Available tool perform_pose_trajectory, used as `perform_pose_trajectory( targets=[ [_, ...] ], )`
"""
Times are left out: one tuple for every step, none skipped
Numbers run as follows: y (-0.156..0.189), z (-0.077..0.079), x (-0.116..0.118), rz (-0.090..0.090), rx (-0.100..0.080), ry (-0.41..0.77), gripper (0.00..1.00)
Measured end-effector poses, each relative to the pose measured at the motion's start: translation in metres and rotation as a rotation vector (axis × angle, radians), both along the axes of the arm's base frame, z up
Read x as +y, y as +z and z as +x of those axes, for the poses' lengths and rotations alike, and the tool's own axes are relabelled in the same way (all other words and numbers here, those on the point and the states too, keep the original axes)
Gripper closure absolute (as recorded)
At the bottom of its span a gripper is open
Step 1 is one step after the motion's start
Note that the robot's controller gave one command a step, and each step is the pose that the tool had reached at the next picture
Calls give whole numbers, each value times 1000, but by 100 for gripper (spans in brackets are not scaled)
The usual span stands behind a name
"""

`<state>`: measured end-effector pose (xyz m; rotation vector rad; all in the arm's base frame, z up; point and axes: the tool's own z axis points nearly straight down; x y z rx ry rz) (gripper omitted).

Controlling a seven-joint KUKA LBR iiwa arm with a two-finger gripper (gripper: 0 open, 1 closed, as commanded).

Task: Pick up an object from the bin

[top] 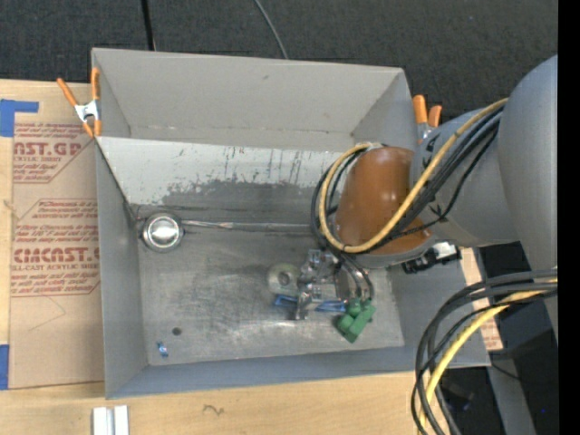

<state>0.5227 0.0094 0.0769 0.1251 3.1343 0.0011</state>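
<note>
Low at the bin's (246, 93) near-right floor: pincer (324, 290) sits in a small clutter; open or clenched, can't tell.
Likeliest pick, I'd say: green plastic block (355, 321), just beside it, view-right and nearer. Blue piece (292, 303) and pale round bit (283, 277) crowd view-left. Steel ladle (164, 232) lies well apart.

Red print runs across the cardboard sheet (45, 333) left of the bin (118, 243). A large word ending in "CAST." appears twice, cut off at the edge. Under the lower one, a smaller line reads "LL-CAST ACRYLIC SHEET". The finer lines are illegible.
</note>
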Motion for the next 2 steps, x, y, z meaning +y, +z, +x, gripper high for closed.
perform_pose_trajectory(
  targets=[
    [163, -4, -3, -2, -3, 209, 100],
    [169, 20, 3, -2, 1, 568, 100]
  ],
)
